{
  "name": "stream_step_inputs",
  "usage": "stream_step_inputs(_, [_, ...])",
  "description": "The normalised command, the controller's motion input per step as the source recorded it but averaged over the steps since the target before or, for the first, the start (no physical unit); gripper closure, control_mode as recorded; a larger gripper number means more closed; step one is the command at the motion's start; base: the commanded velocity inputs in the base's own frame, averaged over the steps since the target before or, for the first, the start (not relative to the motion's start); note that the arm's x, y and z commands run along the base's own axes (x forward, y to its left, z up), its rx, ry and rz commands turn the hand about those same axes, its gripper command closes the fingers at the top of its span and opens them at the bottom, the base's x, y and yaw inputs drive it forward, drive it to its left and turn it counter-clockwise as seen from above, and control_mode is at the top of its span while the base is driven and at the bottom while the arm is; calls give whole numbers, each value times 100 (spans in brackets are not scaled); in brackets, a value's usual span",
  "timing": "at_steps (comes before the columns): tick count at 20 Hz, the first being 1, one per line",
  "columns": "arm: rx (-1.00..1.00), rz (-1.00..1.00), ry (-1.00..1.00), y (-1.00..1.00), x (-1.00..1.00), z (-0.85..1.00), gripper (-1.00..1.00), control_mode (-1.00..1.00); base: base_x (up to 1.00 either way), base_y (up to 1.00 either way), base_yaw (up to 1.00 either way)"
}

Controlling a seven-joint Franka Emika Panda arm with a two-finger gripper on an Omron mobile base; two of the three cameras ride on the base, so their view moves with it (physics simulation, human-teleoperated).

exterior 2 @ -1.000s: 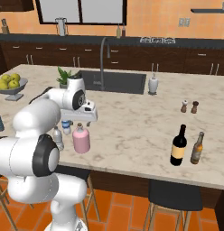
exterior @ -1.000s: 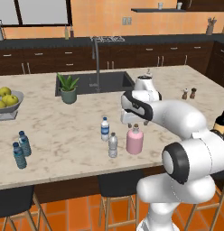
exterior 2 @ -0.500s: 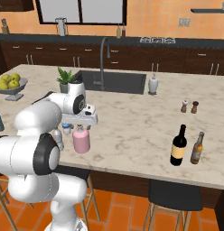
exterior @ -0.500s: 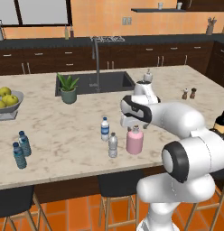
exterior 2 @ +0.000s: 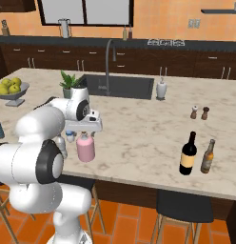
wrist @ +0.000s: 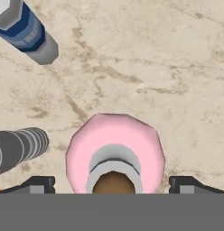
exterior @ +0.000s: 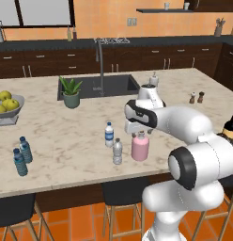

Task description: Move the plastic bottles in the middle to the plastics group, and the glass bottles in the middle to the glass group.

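1. Step in hand, as judged: the approach to the pink bottle (exterior: 140,147), the glass item of the middle cluster. Nothing is held yet.
2. Gripper (wrist: 113,184) spread wide. In the hand view its two dark fingertips (wrist: 38,184) stand one either side of the bottle's brown stopper, apart from it, camera looking straight down on the neck.
3. In the left base view the hand hangs directly above the pink bottle, just over the stopper.
4. Pink bottle stands upright near the front edge of the counter (exterior: 66,141). Just beside it: the plain bottle (exterior: 117,151); a little further back, the labelled bottle (exterior: 109,134).
5. Destinations. Wine bottle (exterior 2: 188,154) stands well apart, toward the right end of the counter, with a slimmer brown bottle (exterior 2: 207,157) beside it. Blue bottles (exterior: 20,156) stand well apart at the left end.
6. Next move, as judged: the fingers already bracket the neck, so close at about this height. The plain bottle is close, so keep the lift vertical.
7. Writing: the labelled bottle has a blue band, the wine bottle a cream label; the band's large letters, "WAT…", are partly readable in the hand view, text on the wine label too small to read. No brand legible.
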Motion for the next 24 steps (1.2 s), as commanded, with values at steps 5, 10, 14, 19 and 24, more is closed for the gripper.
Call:
stream_step_inputs(5, [0,5,0,0,11,-1,-100,-100,0,0,0])
stream_step_inputs(10, [0,0,0,0,15,0,-100,-100,0,0,0])
stream_step_inputs(14, [0,0,0,0,-2,-1,-100,-100,0,0,0])
stream_step_inputs(19, [2,0,0,0,-6,-16,100,-100,0,0,0])
stream_step_inputs(24, [1,0,1,0,-6,-12,100,-100,0,0,0])
